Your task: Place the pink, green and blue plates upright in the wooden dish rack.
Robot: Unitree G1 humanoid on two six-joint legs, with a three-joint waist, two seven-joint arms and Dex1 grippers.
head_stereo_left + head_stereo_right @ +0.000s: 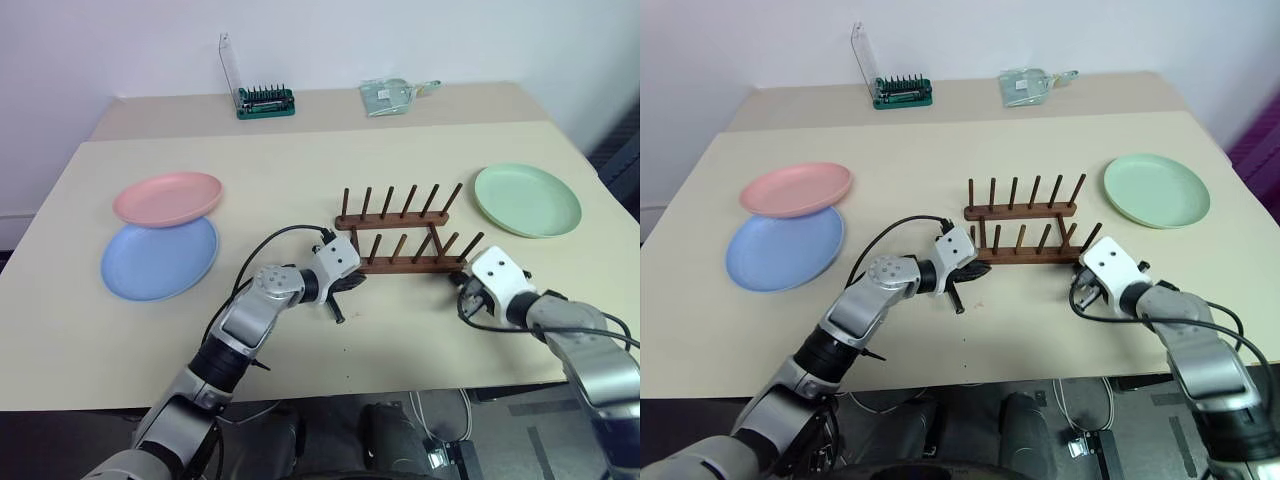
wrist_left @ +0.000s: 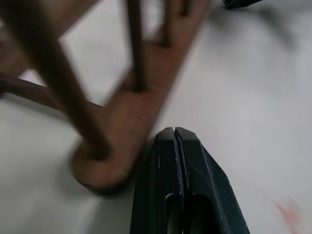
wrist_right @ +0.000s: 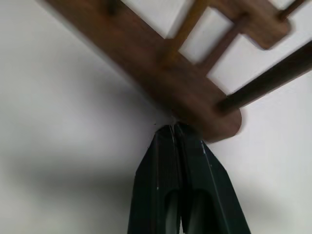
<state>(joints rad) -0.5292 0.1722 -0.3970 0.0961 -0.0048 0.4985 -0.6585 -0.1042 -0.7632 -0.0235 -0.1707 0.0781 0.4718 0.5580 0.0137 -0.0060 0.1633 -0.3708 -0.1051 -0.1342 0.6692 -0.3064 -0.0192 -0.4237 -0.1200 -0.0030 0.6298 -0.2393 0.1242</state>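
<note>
Left end effector (image 2: 174,134) and right end effector (image 3: 174,129) closed empty against blurred rack (image 1: 400,235) ends

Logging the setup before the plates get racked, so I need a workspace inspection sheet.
Surface: beige table, a second one butted behind.
Job's things: wooden dish rack at centre, no plates in it; pink plate overlapping the blue plate on the robot's left; green plate alone on the right.
Clutter: green bit case with its clear lid raised, clear bag, both at the far edge.
Grippers: left gripper and right gripper shut, each at an end of the rack's near rail, holding nothing.
Cables: black cable looping along the left arm.
Surroundings: pale wall behind.
</note>
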